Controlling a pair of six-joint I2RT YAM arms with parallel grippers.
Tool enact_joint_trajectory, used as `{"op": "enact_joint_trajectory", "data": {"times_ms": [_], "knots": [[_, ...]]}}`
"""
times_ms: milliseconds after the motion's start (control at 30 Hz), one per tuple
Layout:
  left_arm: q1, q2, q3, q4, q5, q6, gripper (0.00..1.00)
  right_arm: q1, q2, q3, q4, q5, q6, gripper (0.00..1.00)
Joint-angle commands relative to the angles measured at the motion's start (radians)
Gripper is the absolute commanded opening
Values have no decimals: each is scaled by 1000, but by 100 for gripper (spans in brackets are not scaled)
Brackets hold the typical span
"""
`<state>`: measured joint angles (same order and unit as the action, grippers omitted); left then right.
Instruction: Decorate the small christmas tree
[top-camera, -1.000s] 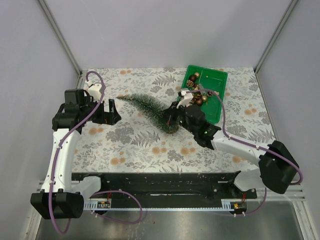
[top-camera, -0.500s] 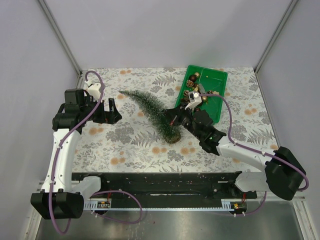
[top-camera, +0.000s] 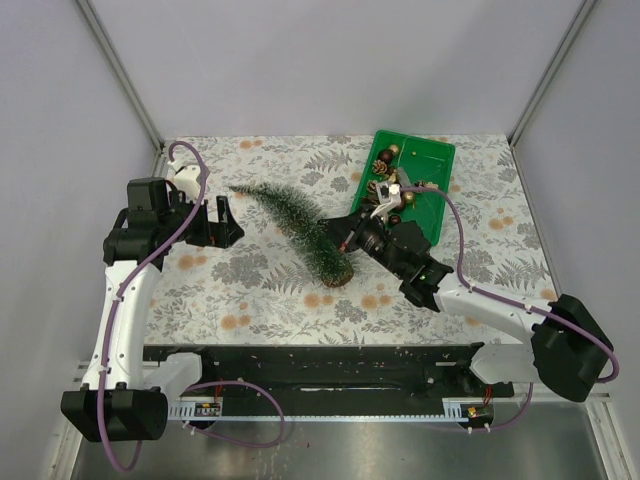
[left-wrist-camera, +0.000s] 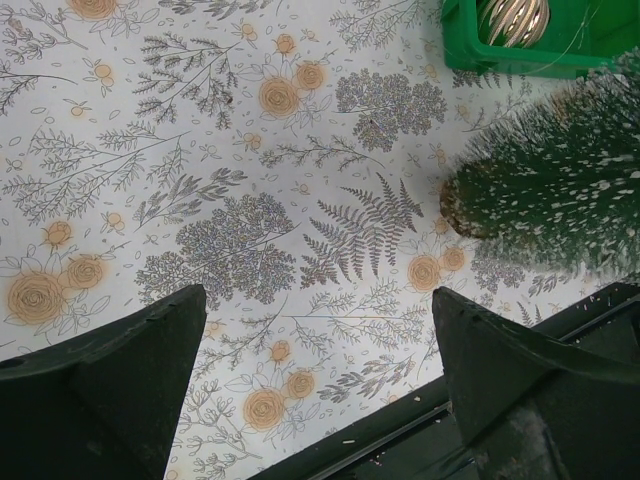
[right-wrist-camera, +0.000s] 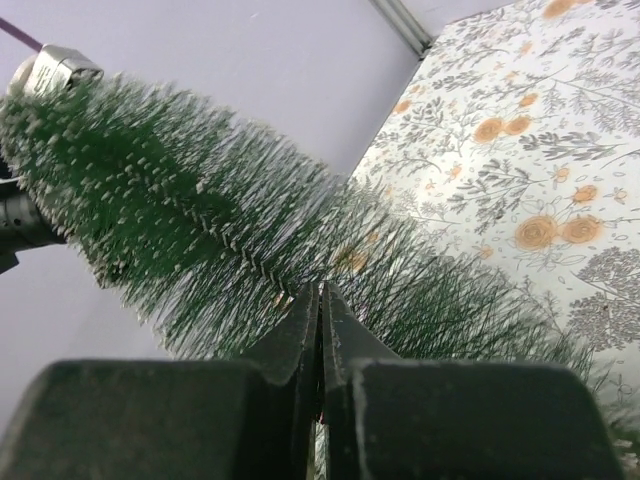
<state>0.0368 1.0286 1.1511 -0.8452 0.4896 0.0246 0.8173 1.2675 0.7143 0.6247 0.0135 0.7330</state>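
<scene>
The small christmas tree (top-camera: 298, 222), dark green and bristly with a wooden disc base, leans tilted on the flowered tablecloth. Its base rests at the near right and its tip points to the far left. My right gripper (top-camera: 341, 233) is shut in the bristles low on its right side. In the right wrist view the fingers (right-wrist-camera: 322, 292) are pressed together inside the tree (right-wrist-camera: 190, 190). My left gripper (top-camera: 228, 221) is open and empty, left of the tip and apart from it. The left wrist view shows the tree's lower end (left-wrist-camera: 560, 185) beyond the open gripper (left-wrist-camera: 315, 300).
A green plastic bin (top-camera: 441, 152) with several ornaments and pinecones stands at the back right, just behind my right gripper. Its corner holds a gold ball (left-wrist-camera: 512, 16) in the left wrist view. A black rail (top-camera: 300, 358) runs along the table's near edge.
My right gripper has swung the tree: the base moved nearer and left, and the tip rose and swung toward the far left. The left arm has stayed still.
</scene>
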Motion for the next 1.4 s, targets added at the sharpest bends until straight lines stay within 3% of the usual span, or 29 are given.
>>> {"op": "enact_joint_trajectory", "data": {"times_ms": [0,333,1033,1367], "knots": [[5,-9,9,40,27,-11,99,6,-45,-50,113,-46,35,0],[5,10,12,55,41,-20,99,6,-117,-208,153,-18,114,0],[0,-2,35,67,198,-123,99,19,-46,-171,299,-104,213,0],[-15,2,47,112,204,-160,99,25,-10,-203,340,-106,256,0]]}}
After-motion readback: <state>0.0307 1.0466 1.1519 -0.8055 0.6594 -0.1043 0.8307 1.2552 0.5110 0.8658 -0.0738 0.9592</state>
